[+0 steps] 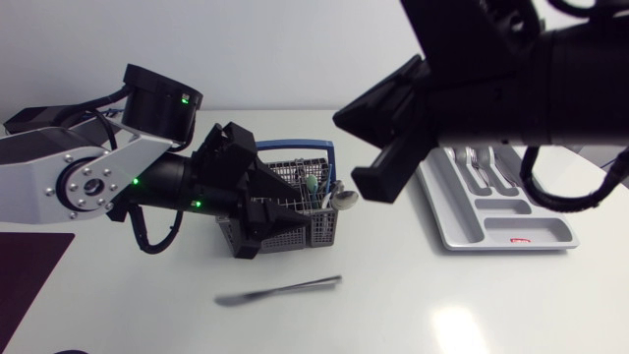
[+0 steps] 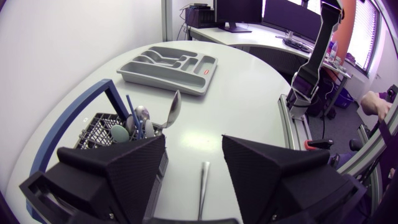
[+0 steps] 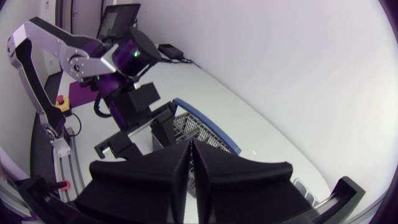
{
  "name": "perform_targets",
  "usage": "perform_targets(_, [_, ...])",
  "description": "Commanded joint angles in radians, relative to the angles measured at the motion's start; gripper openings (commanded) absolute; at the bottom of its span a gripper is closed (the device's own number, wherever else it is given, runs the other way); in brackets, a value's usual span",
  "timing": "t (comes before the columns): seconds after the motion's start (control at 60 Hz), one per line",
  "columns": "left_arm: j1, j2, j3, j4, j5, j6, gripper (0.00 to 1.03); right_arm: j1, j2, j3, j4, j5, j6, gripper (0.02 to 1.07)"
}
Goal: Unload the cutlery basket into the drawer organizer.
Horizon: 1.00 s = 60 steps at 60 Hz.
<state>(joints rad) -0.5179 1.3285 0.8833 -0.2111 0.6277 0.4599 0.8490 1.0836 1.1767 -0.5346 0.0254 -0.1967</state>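
Note:
The dark cutlery basket [image 1: 300,231] with a blue handle stands mid-table and holds a spoon [image 1: 344,199] and several other utensils. My left gripper [image 1: 285,218] hovers at the basket's near side, open. A knife [image 1: 280,289] lies flat on the table in front of the basket. In the left wrist view that knife [image 2: 203,186] shows below the gap between my open fingers [image 2: 134,165], with the basket [image 2: 93,127] beside them. The grey drawer organizer [image 1: 511,231] lies at the right with some cutlery in it. My right gripper [image 3: 191,163] is shut on nothing, raised high above the table.
A dark purple mat [image 1: 29,265] lies at the table's front left corner. My right arm [image 1: 511,79] hangs between the basket and the organizer [image 2: 171,65]. Bare white tabletop runs along the front, around the knife.

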Motion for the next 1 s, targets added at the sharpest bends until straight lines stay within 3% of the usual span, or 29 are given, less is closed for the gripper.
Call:
perform_targets(0.0, [0.015,0.011,0.005,-0.002,0.003,-0.01,0.67,-0.01,-0.036,-0.077,-0.001,-0.012,-0.037,0.13])
perform_targets(0.083, [0.03,-0.011,-0.007,-0.016,-0.003,-0.001,0.69,-0.018,-0.085,-0.14,-0.015,-0.047,-0.07,0.15])
perform_targets(0.267, [0.071,-0.054,-0.021,-0.079,-0.005,0.033,0.72,-0.062,-0.12,-0.246,-0.067,-0.154,-0.165,0.34])
perform_targets(0.4, [0.113,-0.109,-0.049,-0.12,-0.005,0.054,0.72,-0.064,-0.094,-0.285,-0.073,-0.157,-0.176,0.46])
perform_targets(0.6, [0.167,-0.166,-0.101,-0.197,-0.003,0.114,0.72,-0.014,0.065,-0.325,-0.041,-0.216,-0.176,0.48])
perform_targets(0.983, [0.239,-0.256,-0.216,-0.223,0.0,0.163,0.73,0.114,0.334,-0.296,0.012,-0.236,-0.248,0.6])
